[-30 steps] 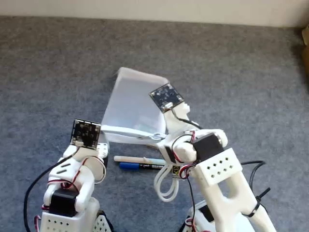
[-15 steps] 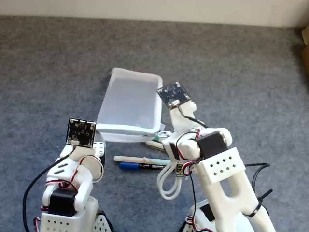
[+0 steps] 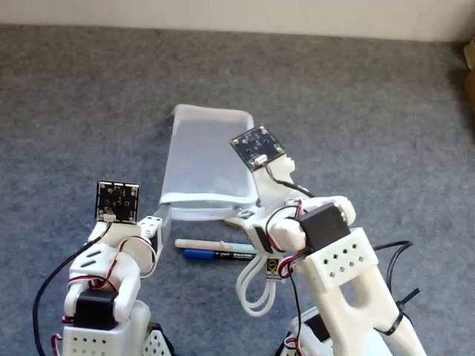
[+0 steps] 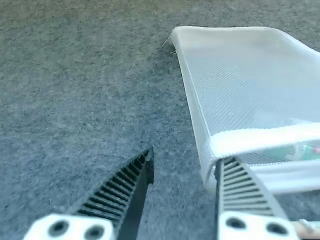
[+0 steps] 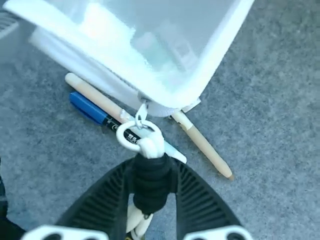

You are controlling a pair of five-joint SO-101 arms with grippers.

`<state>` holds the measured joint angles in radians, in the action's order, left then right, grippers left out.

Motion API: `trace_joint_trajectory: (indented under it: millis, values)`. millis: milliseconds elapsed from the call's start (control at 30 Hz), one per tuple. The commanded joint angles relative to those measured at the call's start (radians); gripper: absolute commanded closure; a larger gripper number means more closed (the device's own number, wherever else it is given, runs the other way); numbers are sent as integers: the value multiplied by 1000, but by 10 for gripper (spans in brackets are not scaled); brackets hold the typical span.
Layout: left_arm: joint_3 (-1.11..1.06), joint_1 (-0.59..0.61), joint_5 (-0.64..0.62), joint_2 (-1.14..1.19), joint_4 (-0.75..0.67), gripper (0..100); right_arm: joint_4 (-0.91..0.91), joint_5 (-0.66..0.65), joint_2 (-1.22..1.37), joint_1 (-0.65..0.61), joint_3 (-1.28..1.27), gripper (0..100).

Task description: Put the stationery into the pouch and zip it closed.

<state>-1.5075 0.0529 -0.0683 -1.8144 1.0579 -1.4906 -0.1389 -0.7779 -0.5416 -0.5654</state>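
Note:
The white mesh pouch (image 3: 204,156) lies flat with its open mouth toward the arms. My right gripper (image 5: 150,172) is shut on the dark cord of the zipper pull (image 5: 140,135) at the mouth's right corner (image 3: 249,213). My left gripper (image 4: 182,170) stands open at the mouth's left corner (image 3: 165,208), with one finger (image 4: 245,190) just under the pouch's lip and the other on the carpet side. A cream pen (image 3: 215,244) and a blue marker (image 3: 219,255) lie side by side in front of the mouth. A beige pen (image 5: 202,145) sticks out from under the pouch. Something pale green (image 4: 300,150) shows through the mesh.
Grey carpet (image 3: 371,111) covers the table on all sides of the pouch. A white cable loop (image 3: 254,289) hangs from the right arm just in front of the pens. A brown object (image 3: 470,74) sits at the far right edge.
The pouch slid left, then swung back and straightened. My left wrist drifted left. My right gripper moved right and back, keeping hold of the zipper pull.

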Motion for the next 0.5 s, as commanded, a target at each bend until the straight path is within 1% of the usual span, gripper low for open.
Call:
trace_joint_trajectory:
  millis: [0,133,233,467]
  values:
    - [-50,-18,40,-4,-114,797,-22,11,-39,-50,71,994]
    - [-76,-91,81,-4,-129,800,-19,11,-116,-73,65,994]
    - [-77,-93,81,-4,-130,811,-19,11,-194,-71,64,994]
    - [-59,-102,81,-4,-132,968,-15,9,-236,-71,61,994]
